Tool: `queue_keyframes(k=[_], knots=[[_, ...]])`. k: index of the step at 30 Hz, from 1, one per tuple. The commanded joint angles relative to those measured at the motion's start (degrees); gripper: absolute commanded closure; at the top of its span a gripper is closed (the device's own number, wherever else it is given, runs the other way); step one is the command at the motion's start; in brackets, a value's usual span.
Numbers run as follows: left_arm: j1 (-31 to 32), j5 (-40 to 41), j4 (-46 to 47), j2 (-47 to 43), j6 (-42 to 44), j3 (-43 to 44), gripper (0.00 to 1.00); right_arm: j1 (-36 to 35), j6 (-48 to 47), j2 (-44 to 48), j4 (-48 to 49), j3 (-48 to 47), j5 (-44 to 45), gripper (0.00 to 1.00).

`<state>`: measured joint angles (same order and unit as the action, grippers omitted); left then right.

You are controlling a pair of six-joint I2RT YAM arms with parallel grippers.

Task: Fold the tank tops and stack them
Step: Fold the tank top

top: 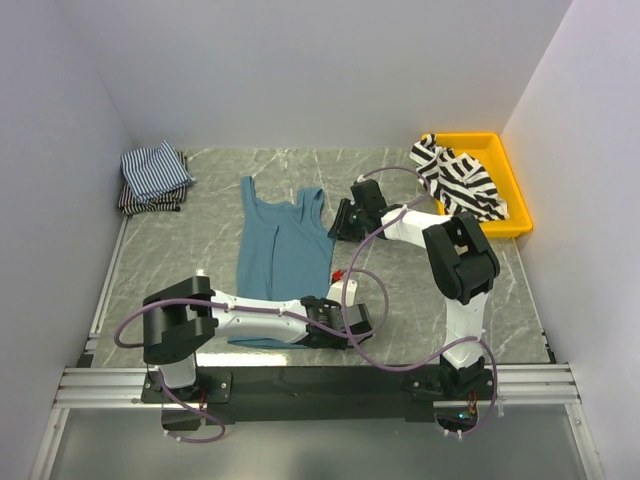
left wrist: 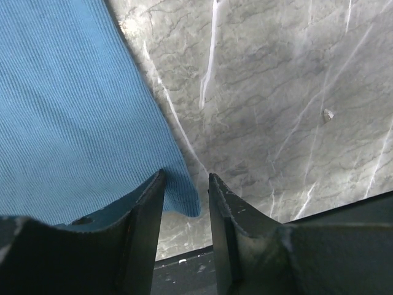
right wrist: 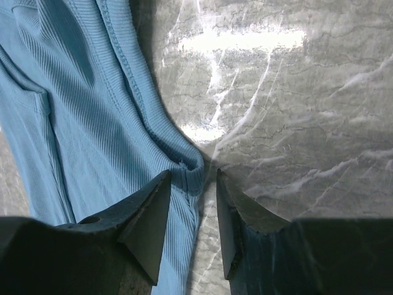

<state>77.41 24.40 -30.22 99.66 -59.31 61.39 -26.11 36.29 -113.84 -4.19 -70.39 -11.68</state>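
The plain teal-blue tank top (top: 283, 255) lies flat in the middle of the table, straps toward the far wall. My left gripper (top: 322, 330) is at its near right hem corner. In the left wrist view it (left wrist: 186, 184) is open, with that corner (left wrist: 184, 200) between the fingers. My right gripper (top: 340, 224) is at the top's right armhole edge. In the right wrist view it (right wrist: 193, 181) is open, with the seamed edge (right wrist: 195, 172) between the fingers. The black-and-white striped top (top: 462, 180) lies crumpled in the tray. Folded finely striped tops (top: 153, 175) sit stacked at the far left.
A yellow plastic tray (top: 515, 190) stands at the far right against the wall. White walls close in the left, far and right sides. The black rail of the arm bases (top: 320, 385) runs along the near edge, and purple cables loop off both arms.
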Motion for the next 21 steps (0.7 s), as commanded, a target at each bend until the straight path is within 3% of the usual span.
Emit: queue_keyframes(k=[1,7,11,12,13,18,21], knots=[[0.73,1.79,-0.37,1.15,-0.63,2.69,0.61,0.0,-0.96,-1.56,-0.38,-1.24,-0.01,0.57],[1.96,1.7,-0.45,2.73,-0.9,3.48,0.73,0.0,-0.87,-2.61,-0.12,-2.12,-0.62,0.62],[2.49,1.61,-0.19,2.74,-1.42,3.48,0.89,0.0,-1.05,-2.88,-0.65,-2.56,-0.36,0.74],[2.75,1.44,-0.11,2.47,-1.42,3.3,0.9,0.09,-1.14,-2.79,-0.74,-2.56,-0.1,0.83],[2.84,1.44,-0.02,2.3,-1.42,3.39,0.93,0.01,-1.14,-2.7,-0.82,-2.47,-0.09,0.86],[3.19,0.91,0.16,1.94,-0.72,4.09,0.99,0.18,-1.58,-2.44,-0.74,-2.38,0.26,0.98],[4.06,0.3,0.16,2.91,-0.28,5.23,0.99,0.62,-1.75,-2.09,-0.48,-2.03,0.08,1.0]])
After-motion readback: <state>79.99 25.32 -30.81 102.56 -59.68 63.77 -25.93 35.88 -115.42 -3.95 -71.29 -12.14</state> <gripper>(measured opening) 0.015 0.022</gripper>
